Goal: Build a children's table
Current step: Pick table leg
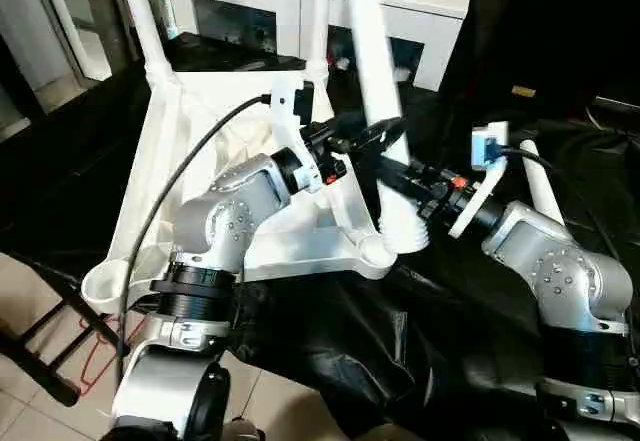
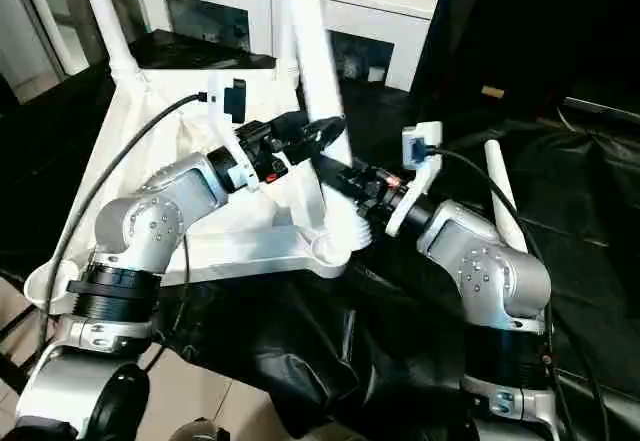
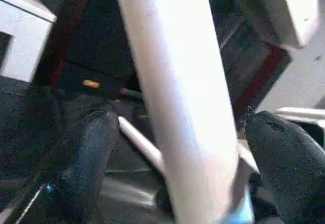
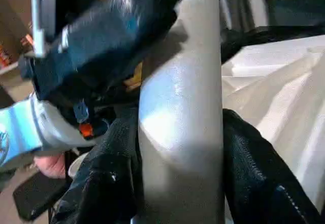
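Legs first: we see one white tapered leg (image 1: pixel 375 71) rising steeply from the near corner socket (image 1: pixel 378 251) of the tabletop (image 1: pixel 190 161), its thick threaded end sitting at or just beside that socket; we cannot tell whether it is seated. The tabletop lies upside down, tilted, on black sheeting (image 1: pixel 400 341), with its ribbed underside facing us. Two more legs stand up from its far corners, one at the far left (image 1: pixel 145 16) and one further right (image 1: pixel 318 21). A fourth leg (image 1: pixel 543 191) lies loose on the sheeting, beyond our right forearm and well apart from the tabletop.

Our right gripper (image 1: pixel 400 179) is clamped on the lower part of the steep leg, a black finger (image 4: pixel 254 178) pressed against each side of the tube in the right wrist view. Our left gripper (image 1: pixel 365 133) reaches in from the other side, higher on the same leg; its fingers (image 3: pixel 86 153) are spread wide, straddling the tube with clear gaps either side, so it grips nothing. The two grippers sit close together, the left just above the right.

Behind the table stands a white cabinet (image 1: pixel 400 1) with dark glass doors. A black cable (image 1: pixel 180 181) loops along our left forearm.
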